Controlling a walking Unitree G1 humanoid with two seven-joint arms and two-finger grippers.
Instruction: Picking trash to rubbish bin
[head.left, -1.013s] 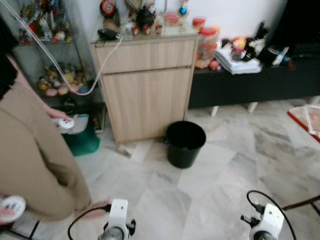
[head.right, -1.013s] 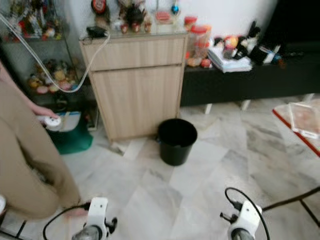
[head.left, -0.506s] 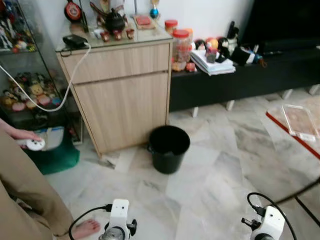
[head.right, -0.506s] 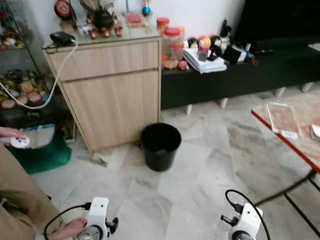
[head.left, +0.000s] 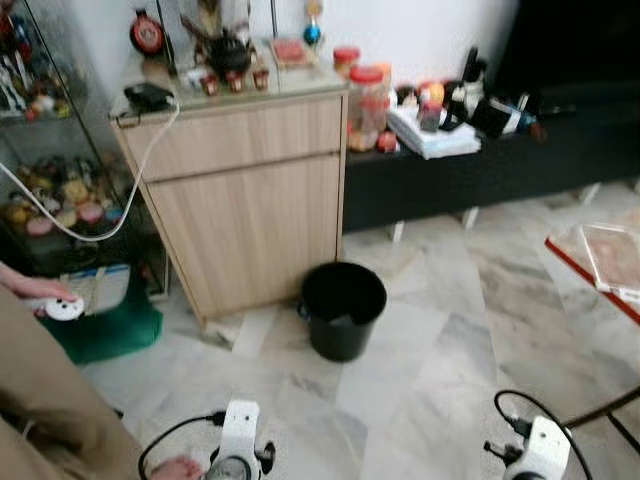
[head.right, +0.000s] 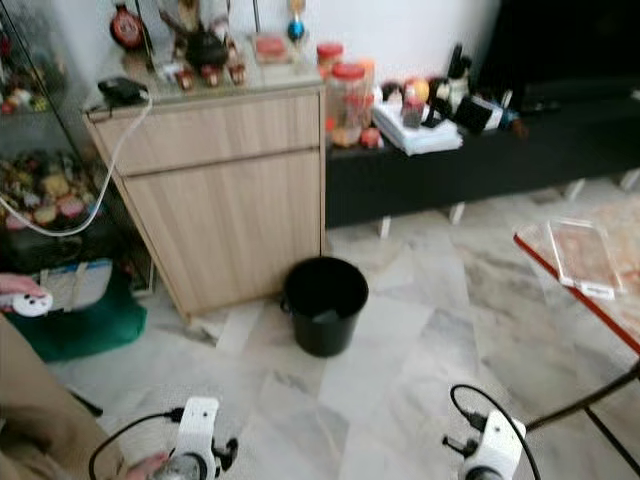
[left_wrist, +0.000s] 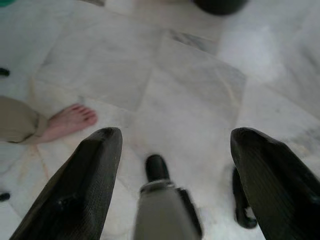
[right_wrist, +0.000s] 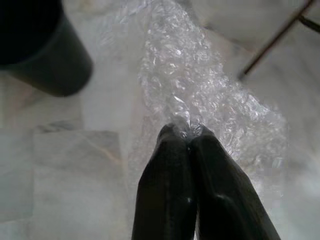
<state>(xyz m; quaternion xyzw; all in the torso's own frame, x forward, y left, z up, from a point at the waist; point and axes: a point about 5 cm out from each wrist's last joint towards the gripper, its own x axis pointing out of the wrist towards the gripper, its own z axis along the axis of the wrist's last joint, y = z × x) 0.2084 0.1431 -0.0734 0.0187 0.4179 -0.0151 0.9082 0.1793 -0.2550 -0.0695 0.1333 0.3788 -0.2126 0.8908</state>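
A crumpled sheet of bubble wrap (right_wrist: 200, 95) is hanging from the right tool (right_wrist: 190, 136), whose two black fingers are pinching together on one edge of it, so the pick-up part of the job looks finished. The sheet is still out of the black rubbish bin (head.left: 342, 308), which is standing on the floor ahead of the robot and, in the right wrist view, is sitting to the left of the wrap. By my reading, the carry to the bin and the drop are what is left; something pale is lying inside the bin, too small to identify.

The left tool (left_wrist: 170, 185) is hanging with its fingers spread wide apart and nothing between them, pointing down at bare floor beside a person's bare foot (left_wrist: 70, 120).

The floor (head.left: 480, 300) is glossy grey-veined marble tile. The bin is standing just in front of a light wooden cabinet (head.left: 250, 200) that is carrying ornaments and a trailing white cable. To the robot's right a low black bench (head.left: 500, 165) is running along the wall with jars and stacked papers, and a red-edged worktop (head.right: 590, 275) is showing at the far right. A person in tan trousers (head.left: 50, 400) is standing at the left, holding a small white controller (head.left: 62, 308).
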